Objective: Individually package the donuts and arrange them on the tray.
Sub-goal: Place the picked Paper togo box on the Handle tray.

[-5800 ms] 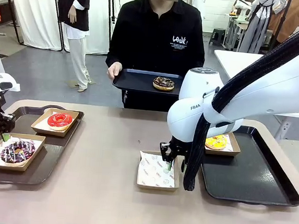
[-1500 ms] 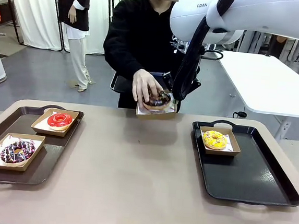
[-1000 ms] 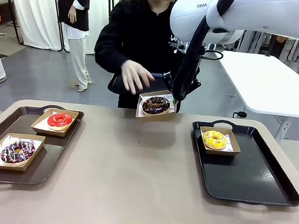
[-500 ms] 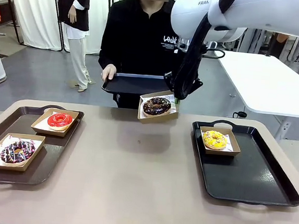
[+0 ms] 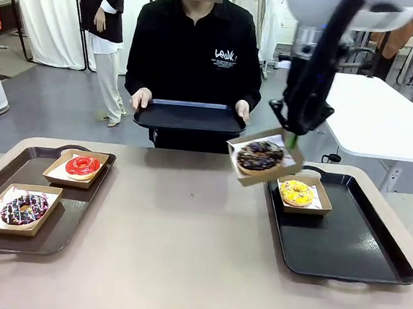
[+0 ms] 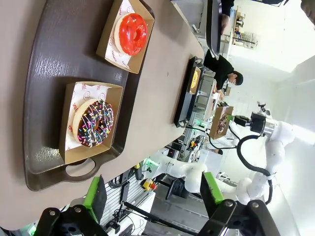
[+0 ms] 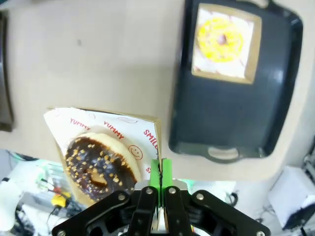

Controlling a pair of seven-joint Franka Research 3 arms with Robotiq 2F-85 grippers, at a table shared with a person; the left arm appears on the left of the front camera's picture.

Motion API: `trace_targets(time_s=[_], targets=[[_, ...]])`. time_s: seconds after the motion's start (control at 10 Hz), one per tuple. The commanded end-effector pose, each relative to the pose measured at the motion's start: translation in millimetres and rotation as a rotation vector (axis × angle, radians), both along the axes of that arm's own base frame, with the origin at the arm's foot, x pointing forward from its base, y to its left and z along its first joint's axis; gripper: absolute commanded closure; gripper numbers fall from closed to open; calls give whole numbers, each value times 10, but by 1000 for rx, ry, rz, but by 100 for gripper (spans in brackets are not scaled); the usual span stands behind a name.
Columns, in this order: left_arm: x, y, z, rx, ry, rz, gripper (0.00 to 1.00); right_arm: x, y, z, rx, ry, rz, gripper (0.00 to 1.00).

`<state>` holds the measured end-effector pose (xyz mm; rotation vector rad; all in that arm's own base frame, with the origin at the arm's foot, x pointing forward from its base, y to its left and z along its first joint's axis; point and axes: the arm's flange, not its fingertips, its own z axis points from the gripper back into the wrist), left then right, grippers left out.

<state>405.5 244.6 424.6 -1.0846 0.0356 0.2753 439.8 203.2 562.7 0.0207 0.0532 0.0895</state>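
My right gripper (image 5: 292, 138) is shut on the rim of a cardboard box (image 5: 253, 178) and holds it tilted in the air, just left of the right tray (image 5: 343, 242). In the box lies a dark chocolate donut with pale sprinkles (image 5: 260, 155). The right wrist view shows that gripper (image 7: 160, 169) pinching the box (image 7: 113, 129) beside this donut (image 7: 101, 166). A yellow sprinkled donut (image 5: 298, 193) sits boxed on the right tray. On the left tray (image 5: 79, 208) are a boxed red donut (image 5: 82, 165) and a boxed chocolate donut with purple-white sprinkles (image 5: 24, 209). My left gripper (image 6: 153, 194) hangs open near that tray's end.
At the far side a person holds an empty black tray (image 5: 189, 115) with both hands. The right tray's near half (image 7: 231, 113) is bare. Bare tabletop (image 5: 177, 239) lies between the two trays. A white table (image 5: 383, 119) stands behind on the right.
The person's hand left the chocolate donut in the held box and went back to the black tray. My right arm has carried the box rightwards, towards the right tray.
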Motion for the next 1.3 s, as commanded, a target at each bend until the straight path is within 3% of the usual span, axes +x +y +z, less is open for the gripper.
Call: trace_targets(time_s=[0.0, 0.3, 0.6, 1.0, 1.2], targets=[[-9, 16, 10, 0, -6, 2, 0, -238, -459, -116, 37, -4, 7, 99], [-9, 16, 10, 0, -6, 2, 0, -324, -1160, -426, 8, -45, -12, 99], [-9, 16, 10, 0, -6, 2, 0, -149, -1682, -843, 57, -65, -48, 99], [-9, 16, 10, 0, -6, 2, 0, 16, -1910, -1207, 64, -39, -51, 99], [-9, 16, 10, 0, -6, 2, 0, -12, -1876, -1172, 52, -33, -72, 99]])
